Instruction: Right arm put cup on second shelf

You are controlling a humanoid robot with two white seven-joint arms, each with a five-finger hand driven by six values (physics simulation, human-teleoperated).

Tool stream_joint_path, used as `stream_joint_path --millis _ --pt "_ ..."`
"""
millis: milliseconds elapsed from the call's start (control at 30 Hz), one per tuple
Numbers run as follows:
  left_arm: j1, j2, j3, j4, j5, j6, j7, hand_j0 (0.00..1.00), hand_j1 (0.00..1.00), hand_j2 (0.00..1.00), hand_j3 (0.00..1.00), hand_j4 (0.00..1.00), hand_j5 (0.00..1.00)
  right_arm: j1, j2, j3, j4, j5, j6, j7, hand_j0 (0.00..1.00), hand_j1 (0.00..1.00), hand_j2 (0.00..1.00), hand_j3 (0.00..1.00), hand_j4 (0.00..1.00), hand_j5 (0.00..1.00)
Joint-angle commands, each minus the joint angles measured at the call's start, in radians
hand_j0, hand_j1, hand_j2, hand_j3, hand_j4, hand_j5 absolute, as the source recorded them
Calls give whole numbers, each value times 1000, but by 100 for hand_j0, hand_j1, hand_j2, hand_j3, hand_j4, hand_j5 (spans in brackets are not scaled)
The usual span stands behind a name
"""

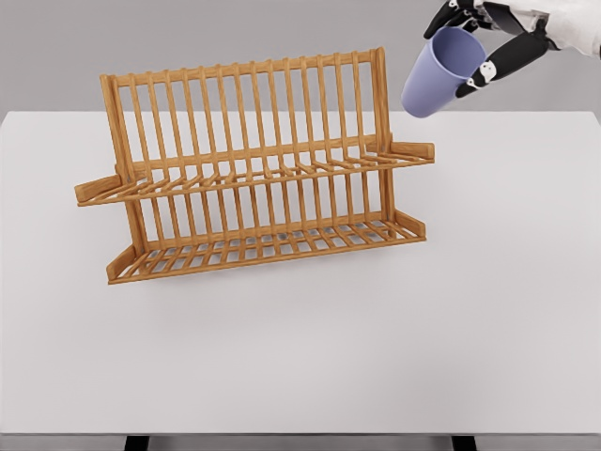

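Note:
A lavender cup (438, 73) hangs in the air at the upper right, tilted with its mouth toward the upper right. My right hand (488, 42) comes in from the top right corner, its black fingers (512, 54) curled around the cup's rim. The cup is above and to the right of the wooden dish rack (254, 169), clear of it. The rack has two slatted shelves: an upper one (272, 174) and a lower one (272, 246). Both shelves hold nothing. The left arm does not show.
The rack stands on a white table (376, 357), whose front edge runs along the bottom of the picture. A tall slatted back (244, 103) rises behind the rack's upper shelf.

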Motion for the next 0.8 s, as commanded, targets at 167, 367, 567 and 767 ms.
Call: stream_joint_path --millis 167,367,567,767 --pt "0 0 0 0 0 0 0 100 100 100 100 100 100 0 38 -3 -1 0 3 -1 43 43 43 43 43 43" --pt "0 0 0 0 0 0 0 100 100 100 100 100 100 0 85 -1 1 4 21 -1 43 43 43 43 43 43" --pt "0 0 0 0 0 0 0 100 100 100 100 100 100 0 111 0 -1 6 30 -1 42 42 42 42 42 42" --pt "0 0 0 0 0 0 0 100 100 100 100 100 100 2 130 0 1 30 44 -1 43 43 43 43 43 43"
